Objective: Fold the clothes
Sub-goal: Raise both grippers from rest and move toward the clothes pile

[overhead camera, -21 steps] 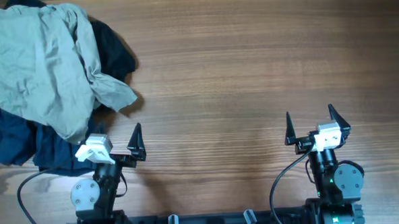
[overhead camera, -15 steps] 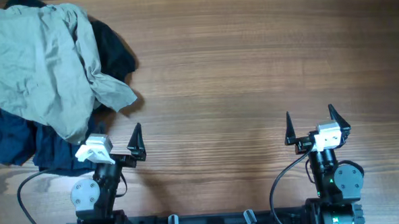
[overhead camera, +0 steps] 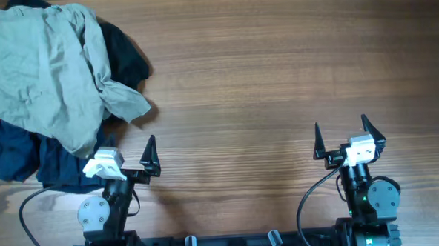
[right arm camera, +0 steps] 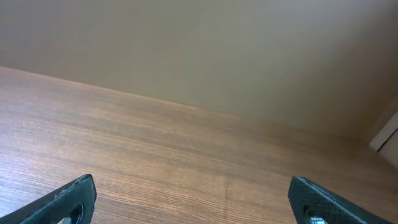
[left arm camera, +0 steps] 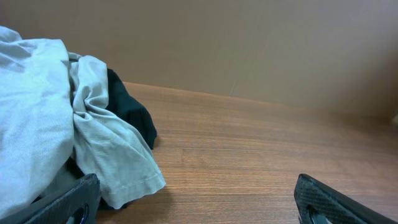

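Brown wooden table (overhead camera: 276,61), crumpled pale khaki-grey cotton garment (overhead camera: 39,71) heaped far left; left gripper (overhead camera: 129,147) and right gripper (overhead camera: 341,126) both spread wide, empty.

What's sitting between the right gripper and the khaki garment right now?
Nothing but bare wooden table, as the overhead view shows. The right gripper stands open, well apart from the khaki garment.

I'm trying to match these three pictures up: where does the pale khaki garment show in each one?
Overhead: pale khaki garment at top left, lying over darker clothes.
Left wrist: it fills the left side, down to the bottom edge.
Right wrist: not in it.
Shared landmark: the wooden table, in all three views.
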